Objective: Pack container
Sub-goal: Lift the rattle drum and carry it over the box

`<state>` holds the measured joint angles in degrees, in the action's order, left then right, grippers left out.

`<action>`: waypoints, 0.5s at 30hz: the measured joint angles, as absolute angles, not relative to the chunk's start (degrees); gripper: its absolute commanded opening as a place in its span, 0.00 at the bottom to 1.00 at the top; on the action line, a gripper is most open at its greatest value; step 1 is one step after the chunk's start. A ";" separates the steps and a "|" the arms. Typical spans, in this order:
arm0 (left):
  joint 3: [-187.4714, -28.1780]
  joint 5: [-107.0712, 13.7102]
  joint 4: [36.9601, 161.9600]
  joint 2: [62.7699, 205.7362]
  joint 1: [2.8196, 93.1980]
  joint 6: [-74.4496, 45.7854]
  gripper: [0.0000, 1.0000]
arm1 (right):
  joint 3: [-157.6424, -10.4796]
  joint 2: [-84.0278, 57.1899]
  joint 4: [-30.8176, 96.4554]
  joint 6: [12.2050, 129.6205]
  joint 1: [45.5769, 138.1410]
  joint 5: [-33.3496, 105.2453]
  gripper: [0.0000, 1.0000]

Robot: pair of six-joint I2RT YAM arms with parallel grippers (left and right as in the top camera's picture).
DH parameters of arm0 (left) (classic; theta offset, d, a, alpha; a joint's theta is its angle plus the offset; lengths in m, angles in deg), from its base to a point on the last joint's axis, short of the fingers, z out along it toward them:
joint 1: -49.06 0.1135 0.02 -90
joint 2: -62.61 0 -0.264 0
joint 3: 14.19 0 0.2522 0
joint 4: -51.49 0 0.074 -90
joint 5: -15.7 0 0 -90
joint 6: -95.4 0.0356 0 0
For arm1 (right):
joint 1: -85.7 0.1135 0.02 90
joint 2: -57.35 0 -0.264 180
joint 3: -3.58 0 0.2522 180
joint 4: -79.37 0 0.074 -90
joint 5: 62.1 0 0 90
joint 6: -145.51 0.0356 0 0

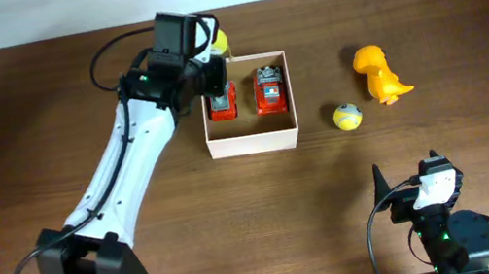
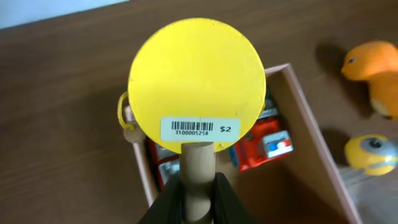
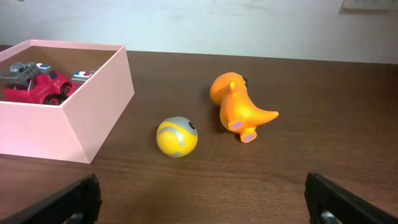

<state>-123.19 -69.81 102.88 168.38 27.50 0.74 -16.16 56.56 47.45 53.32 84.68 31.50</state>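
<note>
- Overhead: the square, shallow, white-walled container with a tan cardboard inside [image 1: 253,142] sits mid-table on the dark wooden table [image 1: 43,110]. Two red toy trucks [image 1: 222,103] lie side by side in it. My left gripper [image 1: 214,81] hangs over its 10 o'clock corner. The yellow ball with a grey patch [image 1: 347,116] lies near its 3 o'clock side, the orange plastic dinosaur [image 1: 380,74] at 2 o'clock.
- Left wrist: my fingers are clamped on the stem of the round yellow disc on a wooden stem [image 2: 198,74], barcode sticker showing, above the container.
- Right wrist: my right gripper [image 3: 202,202] is spread wide and holds nothing, well off at the container's 5 o'clock.
</note>
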 measured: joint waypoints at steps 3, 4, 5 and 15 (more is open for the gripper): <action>-123.21 -69.81 102.49 168.56 26.62 -0.09 0.02 | -16.16 56.56 47.45 53.30 84.68 31.50 0.99; -123.21 -69.81 102.33 168.75 26.34 -0.29 0.02 | -16.16 56.56 47.45 53.32 84.68 31.50 0.99; -123.21 -69.81 102.25 169.08 26.03 -0.38 0.02 | -16.16 56.56 47.45 53.30 84.68 31.50 0.99; -123.21 -69.78 97.53 175.53 23.19 -2.17 0.02 | -16.16 56.56 47.45 53.32 84.68 31.50 0.99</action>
<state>-123.21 -69.78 97.53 175.53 23.19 -2.17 -16.16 56.56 47.45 53.32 84.68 31.50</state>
